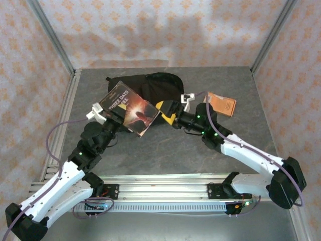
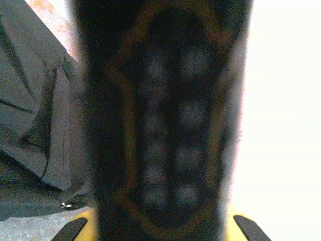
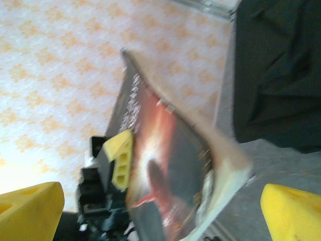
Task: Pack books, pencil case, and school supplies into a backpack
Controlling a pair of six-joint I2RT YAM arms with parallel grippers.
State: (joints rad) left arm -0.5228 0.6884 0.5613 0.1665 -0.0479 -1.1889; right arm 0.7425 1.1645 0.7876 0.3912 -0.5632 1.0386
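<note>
A dark book (image 1: 129, 107) with a reddish glow and white title is held tilted above the table in front of the black backpack (image 1: 153, 85). My left gripper (image 1: 116, 119) is shut on the book's lower left edge. In the left wrist view the book (image 2: 165, 125) is a dark blur between my left gripper's (image 2: 160, 228) yellow fingers. My right gripper (image 1: 167, 113) stands open just off the book's right edge. In the right wrist view the book (image 3: 175, 165) hangs ahead of my right gripper (image 3: 160, 216), apart from both its fingers. A thin orange booklet (image 1: 222, 104) lies to the right.
The backpack (image 3: 276, 75) lies flat at the back middle of the grey table (image 1: 165, 150), also at the left in the left wrist view (image 2: 35, 125). Aluminium rails (image 1: 65, 115) edge the table, with patterned walls behind.
</note>
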